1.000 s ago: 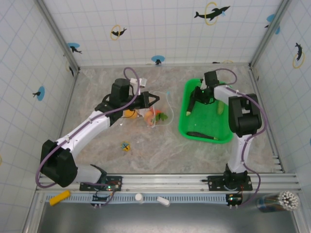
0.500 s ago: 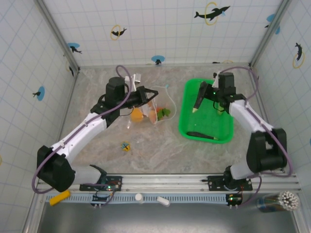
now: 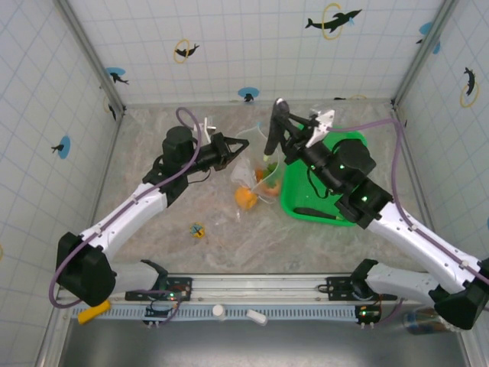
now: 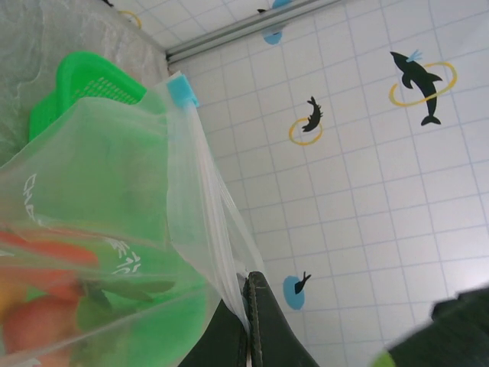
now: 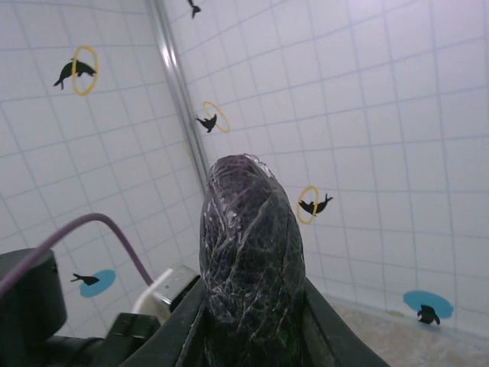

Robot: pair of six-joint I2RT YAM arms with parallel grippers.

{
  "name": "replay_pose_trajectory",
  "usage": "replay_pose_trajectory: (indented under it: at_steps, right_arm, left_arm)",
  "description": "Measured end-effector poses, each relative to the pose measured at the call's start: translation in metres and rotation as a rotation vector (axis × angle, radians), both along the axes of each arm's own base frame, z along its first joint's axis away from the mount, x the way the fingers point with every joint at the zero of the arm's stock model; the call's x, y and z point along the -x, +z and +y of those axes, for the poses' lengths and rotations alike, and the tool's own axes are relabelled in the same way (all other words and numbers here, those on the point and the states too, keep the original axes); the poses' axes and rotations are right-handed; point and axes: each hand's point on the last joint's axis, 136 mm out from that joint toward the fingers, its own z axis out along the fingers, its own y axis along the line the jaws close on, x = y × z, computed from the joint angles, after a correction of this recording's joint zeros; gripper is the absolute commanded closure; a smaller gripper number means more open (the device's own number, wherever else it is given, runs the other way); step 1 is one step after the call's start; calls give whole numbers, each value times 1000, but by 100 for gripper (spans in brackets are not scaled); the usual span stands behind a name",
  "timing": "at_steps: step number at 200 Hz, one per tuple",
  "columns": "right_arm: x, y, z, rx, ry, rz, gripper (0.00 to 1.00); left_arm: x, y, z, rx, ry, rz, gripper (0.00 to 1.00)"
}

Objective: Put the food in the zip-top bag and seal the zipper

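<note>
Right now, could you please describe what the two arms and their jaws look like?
Both the left arm and the right arm have white tubular links joined by chunky black joint housings. A thin purple cable loops loosely along each. The jaws are slim, black and tapered.

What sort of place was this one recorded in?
Probably a lab robot cell, not a home: white tiled walls with dolphin stickers, a marble-patterned table, and a metal rail at the near edge.

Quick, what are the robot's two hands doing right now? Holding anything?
Left gripper: shut, pinching the zip-top bag by its edge.
Right gripper: shut on a dark long toy vegetable.
</note>
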Motion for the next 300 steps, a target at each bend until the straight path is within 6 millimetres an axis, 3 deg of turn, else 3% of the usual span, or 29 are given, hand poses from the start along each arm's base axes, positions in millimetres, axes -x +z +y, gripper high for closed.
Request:
replay_pose_trajectory:
  at_steps: [26, 46, 81, 123, 158, 170, 188, 197, 233, 277, 300]
  right_arm:
    - [14, -5, 35, 107, -1, -89, 74]
    - [19, -19, 49, 185, -42, -153, 74]
    - [10, -47, 43, 274, -154, -208, 74]
    - [6, -43, 33, 254, -235, -258, 70]
    - [1, -57, 31, 252, -264, -243, 67]
    - [-1, -65, 30, 253, -270, -225, 60]
    - [-3, -78, 28, 248, -269, -195, 25]
    - [-5, -83, 27, 241, -271, -173, 19]
    - [-15, -87, 17, 193, -293, -111, 22]
    - [-23, -79, -4, 128, -279, -68, 23]
    - [-27, -83, -4, 145, -230, -21, 31]
  left_arm:
    - [0, 1, 0, 19, 5, 16, 100]
    - [-1, 5, 0, 33, 6, 17, 100]
    - [-1, 6, 0, 40, 7, 22, 100]
    - [-1, 6, -1, 50, 10, 37, 100]
    - [-1, 14, -1, 70, 9, 40, 100]
    - [-2, 19, -2, 78, 9, 33, 100]
    - [-4, 26, -3, 90, 8, 20, 100]
    - [-4, 29, -3, 93, 8, 15, 100]
    - [-5, 31, -3, 99, 9, 15, 100]
    - [-6, 31, -2, 103, 14, 22, 100]
    - [-6, 29, -2, 92, 12, 16, 100]
